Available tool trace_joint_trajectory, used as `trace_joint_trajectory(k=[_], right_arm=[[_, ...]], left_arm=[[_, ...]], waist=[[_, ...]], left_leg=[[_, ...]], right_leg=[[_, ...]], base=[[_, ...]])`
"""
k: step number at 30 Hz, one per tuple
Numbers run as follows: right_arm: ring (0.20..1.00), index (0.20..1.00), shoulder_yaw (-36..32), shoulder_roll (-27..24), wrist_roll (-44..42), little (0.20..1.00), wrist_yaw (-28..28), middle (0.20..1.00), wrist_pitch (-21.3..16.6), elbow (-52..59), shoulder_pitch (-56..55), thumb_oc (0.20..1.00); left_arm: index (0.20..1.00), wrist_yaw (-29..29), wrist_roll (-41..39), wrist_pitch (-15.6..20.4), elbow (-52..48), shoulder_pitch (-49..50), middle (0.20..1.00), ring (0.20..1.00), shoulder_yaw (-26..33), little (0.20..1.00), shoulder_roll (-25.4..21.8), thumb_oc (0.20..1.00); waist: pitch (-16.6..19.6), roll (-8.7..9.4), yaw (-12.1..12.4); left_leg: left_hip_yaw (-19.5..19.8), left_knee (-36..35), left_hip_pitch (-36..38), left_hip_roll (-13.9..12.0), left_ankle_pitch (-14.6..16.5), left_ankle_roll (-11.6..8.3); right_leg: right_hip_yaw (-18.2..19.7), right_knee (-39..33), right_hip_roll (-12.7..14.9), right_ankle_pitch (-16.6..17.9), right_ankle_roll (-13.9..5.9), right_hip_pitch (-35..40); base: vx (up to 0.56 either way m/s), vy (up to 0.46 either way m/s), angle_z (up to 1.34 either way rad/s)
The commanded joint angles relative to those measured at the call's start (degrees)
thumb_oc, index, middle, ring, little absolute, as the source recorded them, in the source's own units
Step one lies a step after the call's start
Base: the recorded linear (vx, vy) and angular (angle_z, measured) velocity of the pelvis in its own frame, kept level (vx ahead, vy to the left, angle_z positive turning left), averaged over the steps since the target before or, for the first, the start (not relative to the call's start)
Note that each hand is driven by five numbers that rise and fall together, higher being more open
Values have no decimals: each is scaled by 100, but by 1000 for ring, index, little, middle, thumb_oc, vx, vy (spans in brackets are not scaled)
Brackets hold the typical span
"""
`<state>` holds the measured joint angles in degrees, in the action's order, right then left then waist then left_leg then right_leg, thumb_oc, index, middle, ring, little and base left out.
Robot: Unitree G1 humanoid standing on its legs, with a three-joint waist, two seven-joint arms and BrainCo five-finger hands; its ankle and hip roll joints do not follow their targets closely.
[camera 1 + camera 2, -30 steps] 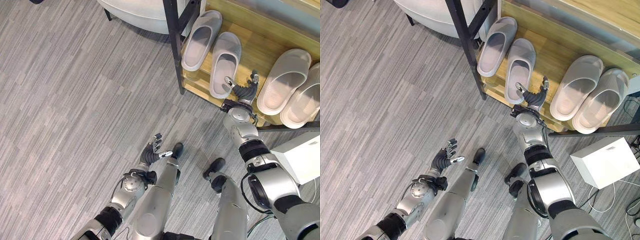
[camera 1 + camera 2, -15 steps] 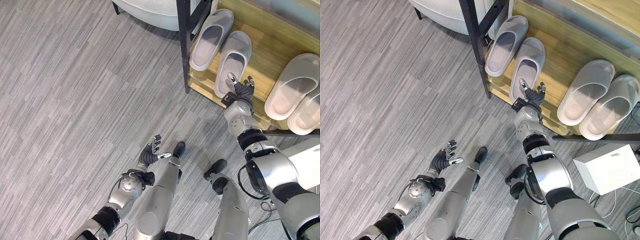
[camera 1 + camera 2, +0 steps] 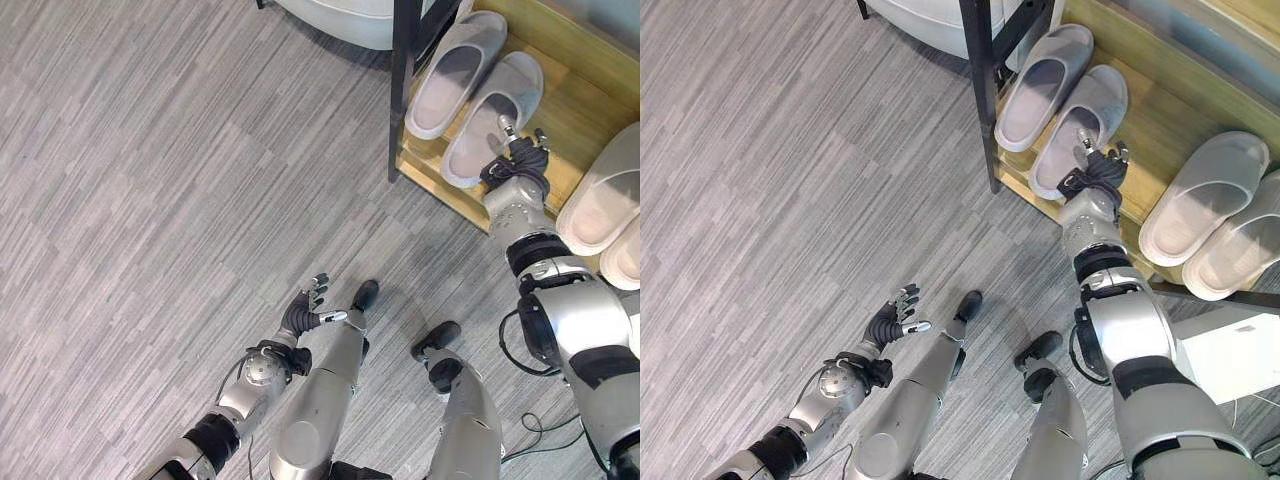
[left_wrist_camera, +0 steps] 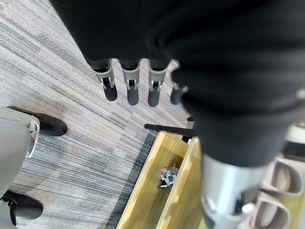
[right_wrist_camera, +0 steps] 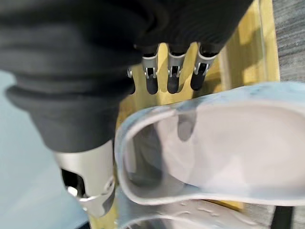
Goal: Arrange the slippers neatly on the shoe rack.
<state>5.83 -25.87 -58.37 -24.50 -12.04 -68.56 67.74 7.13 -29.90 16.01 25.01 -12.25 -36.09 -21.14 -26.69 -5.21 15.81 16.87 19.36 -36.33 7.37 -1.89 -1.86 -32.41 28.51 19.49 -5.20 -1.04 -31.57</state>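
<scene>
Right wrist view: right robot hand [image 5: 90, 62] seemingly over slipper [image 5: 228, 152].

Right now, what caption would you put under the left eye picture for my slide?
Robot's right hand reaches over a grey slipper on the wooden shoe rack, while its open left hand hangs above the floor.

Silver-grey arms with black joint bands; left hand [image 3: 303, 312] and right hand [image 3: 520, 160] wear dark ribbed covers, fingers silver, dark-tipped.

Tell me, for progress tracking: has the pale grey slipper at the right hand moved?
Yes: the pale grey slipper has turned against the neighbouring grey slipper, now lying parallel to it.
</scene>
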Motion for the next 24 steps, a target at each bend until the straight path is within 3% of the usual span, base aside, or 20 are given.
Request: trace_joint_trajectory(k=[1,9,17,24], right_arm=[[1000,1000,-113,-497,-644,1000,284,1000,-342,204,337,1000],[1000,1000,-330,-712,-1378,1000,597,1000,-479,123,448,1000],[1000,1000,385,-242,-88,1000,454,1000,-119,97,316,1000],[1000,1000,643,32,774,1000,417,1000,241,-388,411,1000]], left_arm=[[1000,-124,119,180,-36,-307,1000,1000,-140,1000,-170,1000],[1000,-256,127,159,34,-291,1000,1000,-158,1000,-167,1000],[1000,-153,173,142,150,-368,1000,1000,-153,1000,-88,1000],[1000,-80,130,152,118,-492,1000,1000,-201,1000,-122,1000]], waist=[[-191,-23,151],[-165,-58,208],[-169,76,80],[-216,106,174]], left_leg=[[-288,152,329,93,1208,241],[-309,144,326,120,1198,255],[-312,117,446,89,1205,257],[-181,6,490,109,1145,229]], right_leg=[[259,-16,-40,-1061,-511,882],[299,-14,-7,-1059,-520,856],[308,-146,-78,-1000,-494,1023],[141,-271,-112,-944,-520,1149]], base=[[0,0,0],[0,0,0],[0,0,0],[0,-7,4]])
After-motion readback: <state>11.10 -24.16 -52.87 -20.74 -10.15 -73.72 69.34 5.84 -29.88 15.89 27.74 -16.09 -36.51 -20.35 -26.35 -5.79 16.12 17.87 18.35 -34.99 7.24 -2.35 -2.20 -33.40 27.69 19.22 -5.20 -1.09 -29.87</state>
